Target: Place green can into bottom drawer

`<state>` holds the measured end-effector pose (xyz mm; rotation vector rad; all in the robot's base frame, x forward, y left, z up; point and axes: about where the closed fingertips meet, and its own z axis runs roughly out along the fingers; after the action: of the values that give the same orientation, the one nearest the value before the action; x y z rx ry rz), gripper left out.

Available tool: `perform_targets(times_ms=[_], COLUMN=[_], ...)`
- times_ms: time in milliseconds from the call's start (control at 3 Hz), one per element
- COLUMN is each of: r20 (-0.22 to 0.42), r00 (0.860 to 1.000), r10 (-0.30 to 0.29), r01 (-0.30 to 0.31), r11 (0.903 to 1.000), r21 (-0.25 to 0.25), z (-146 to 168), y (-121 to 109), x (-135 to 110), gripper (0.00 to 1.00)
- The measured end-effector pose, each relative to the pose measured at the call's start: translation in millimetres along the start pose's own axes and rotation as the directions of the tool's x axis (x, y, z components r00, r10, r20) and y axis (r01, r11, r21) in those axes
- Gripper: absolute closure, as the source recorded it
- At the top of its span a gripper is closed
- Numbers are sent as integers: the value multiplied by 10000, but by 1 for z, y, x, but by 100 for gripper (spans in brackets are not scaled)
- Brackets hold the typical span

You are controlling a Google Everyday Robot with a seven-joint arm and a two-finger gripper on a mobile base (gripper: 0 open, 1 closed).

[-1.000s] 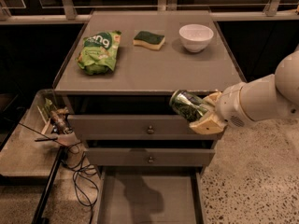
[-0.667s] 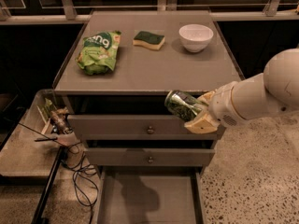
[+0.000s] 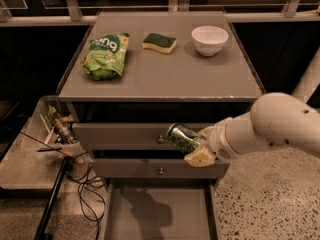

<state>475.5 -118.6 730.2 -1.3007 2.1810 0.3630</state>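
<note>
My gripper is shut on the green can, a dark green patterned can with a silver end, held tilted in front of the two upper drawer fronts. The white arm reaches in from the right. The bottom drawer is pulled open below, a wide flat grey tray, and the can hangs above its right half. Nothing lies in the part of the drawer that shows.
On the cabinet top lie a light-green snack bag, a green-and-yellow sponge and a white bowl. The upper drawers have small round knobs. A side shelf with clutter and cables stands at the left.
The gripper with the can has moved down and a little left, from level with the cabinet top's front edge to in front of the upper drawers.
</note>
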Motion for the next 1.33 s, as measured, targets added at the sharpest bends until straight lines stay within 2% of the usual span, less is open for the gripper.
perform_targets(times_ms=[333, 667, 1000, 1333], r20=[199, 199, 167, 65], r00=[9996, 9996, 9992, 9976], r10=[215, 215, 361, 690], r01=[-208, -208, -352, -681], r11=[9991, 9991, 9979, 9934], r21=[-371, -371, -542, -920], z=[33, 33, 42, 74], y=[14, 14, 18, 25], x=[26, 26, 36, 56], gripper=[100, 100, 100, 100])
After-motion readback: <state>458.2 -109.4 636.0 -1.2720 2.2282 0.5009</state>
